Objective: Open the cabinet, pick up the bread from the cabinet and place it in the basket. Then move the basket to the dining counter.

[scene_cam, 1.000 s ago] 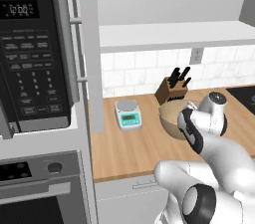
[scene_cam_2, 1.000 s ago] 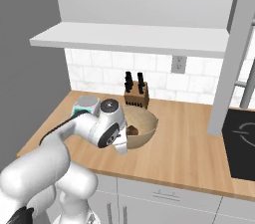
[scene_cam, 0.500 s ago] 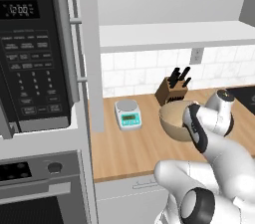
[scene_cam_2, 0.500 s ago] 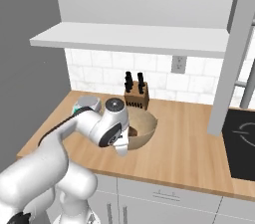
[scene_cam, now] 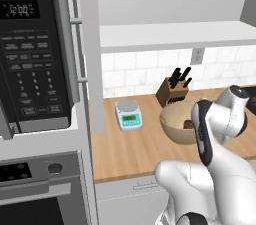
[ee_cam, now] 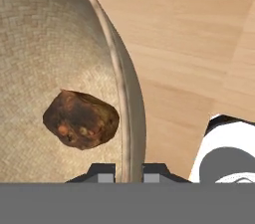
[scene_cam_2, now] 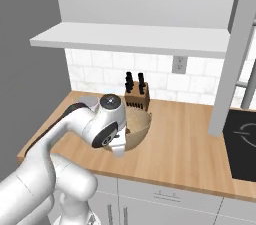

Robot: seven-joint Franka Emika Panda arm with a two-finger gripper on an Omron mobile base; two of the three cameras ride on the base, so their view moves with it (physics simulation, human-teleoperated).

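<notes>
On the wooden desk (scene_cam_2: pixel 185 144), between the knife block (scene_cam: pixel 171 90) and our arm, sits the basket (scene_cam: pixel 176 123), with the bread (ee_cam: pixel 81 119) lying on its woven floor. Through the hand view we see our gripper (ee_cam: pixel 129 172) clamped on the basket's rim, one fingertip (ee_cam: pixel 102 172) inside the wall and the other outside, nearly together with just the rim between them. Left of the basket stands a small kitchen scale (scene_cam: pixel 128 115), and farther left the black microwave (scene_cam: pixel 35 54). Above the desk runs a white shelf (scene_cam_2: pixel 135 40).
</notes>
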